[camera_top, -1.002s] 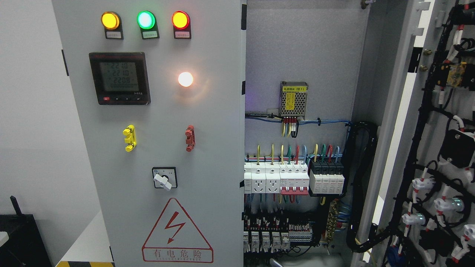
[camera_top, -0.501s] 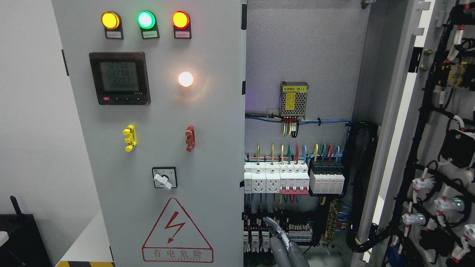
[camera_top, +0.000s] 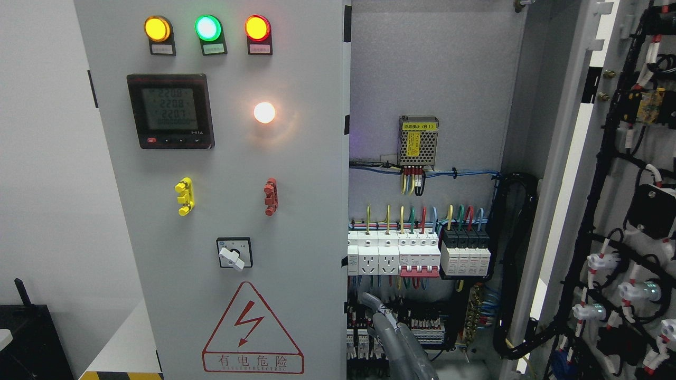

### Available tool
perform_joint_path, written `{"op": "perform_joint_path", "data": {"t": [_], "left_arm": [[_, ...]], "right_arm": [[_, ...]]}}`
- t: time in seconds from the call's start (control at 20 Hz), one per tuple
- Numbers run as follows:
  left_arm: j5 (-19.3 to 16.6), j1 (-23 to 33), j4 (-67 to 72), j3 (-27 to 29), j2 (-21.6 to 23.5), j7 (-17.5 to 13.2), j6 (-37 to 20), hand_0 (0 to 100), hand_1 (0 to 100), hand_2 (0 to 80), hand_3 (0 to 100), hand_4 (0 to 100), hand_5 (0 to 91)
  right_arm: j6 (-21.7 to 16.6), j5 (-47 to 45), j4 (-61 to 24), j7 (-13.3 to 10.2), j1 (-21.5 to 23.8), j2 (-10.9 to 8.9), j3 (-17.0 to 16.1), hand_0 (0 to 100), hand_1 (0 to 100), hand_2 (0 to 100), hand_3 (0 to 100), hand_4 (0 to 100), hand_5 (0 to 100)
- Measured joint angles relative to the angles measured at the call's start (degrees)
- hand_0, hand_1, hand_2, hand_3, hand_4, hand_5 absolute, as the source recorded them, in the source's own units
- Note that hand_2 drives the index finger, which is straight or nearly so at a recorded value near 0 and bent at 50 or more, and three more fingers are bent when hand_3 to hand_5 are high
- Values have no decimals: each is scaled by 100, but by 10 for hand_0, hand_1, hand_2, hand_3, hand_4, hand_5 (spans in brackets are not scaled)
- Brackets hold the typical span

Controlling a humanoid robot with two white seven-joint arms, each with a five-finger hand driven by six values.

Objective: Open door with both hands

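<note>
We see a big gray cabinet. Its left door (camera_top: 211,190) is shut and has four round lights (camera_top: 207,29) and a little screen (camera_top: 170,111). The right door (camera_top: 623,211) is swung wide open, so the colored wires (camera_top: 417,216) inside show. A gray hand (camera_top: 393,338) pokes up from the bottom, near the left door's edge. We cannot tell if its fingers are open or closed. A white wall (camera_top: 42,158) stands on the left.

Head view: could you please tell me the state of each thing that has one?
Left door: shut.
Right door: open.
Yellow lamp: lit.
Green lamp: lit.
Red lamp: lit.
White lamp: lit.
Meter: display on.
Right hand: low in the opening.
</note>
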Motion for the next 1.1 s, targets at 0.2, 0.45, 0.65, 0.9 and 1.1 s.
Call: {"op": "perform_joint_path", "data": {"t": [0.2,0.45,0.65,0.9,1.1], "left_arm": [[0,0,0,0,0,1,-1,0,0,0,0,0,0],[0,-3,0,0,0,1,-1,0,0,0,0,0,0],[0,-3,1,1,-1,2,-1,0,0,0,0,0,0],[0,-1,1,1,-2,4,-1,0,0,0,0,0,0],[0,0,1,1,-3,24,-1,0,0,0,0,0,0]], "right_arm": [[-5,-51,241,34,-113,23,-44,386,0,0,0,0,0],[-41,-82,535,49,-228,33,-96,386,0,0,0,0,0],[-44,-118,730,58,-342,31,-122,386,0,0,0,0,0],[-31,-397,913,59,-475,15,-142,386,0,0,0,0,0],[-13,-582,1014,60,-566,-27,-152,386,0,0,0,0,0]]}}
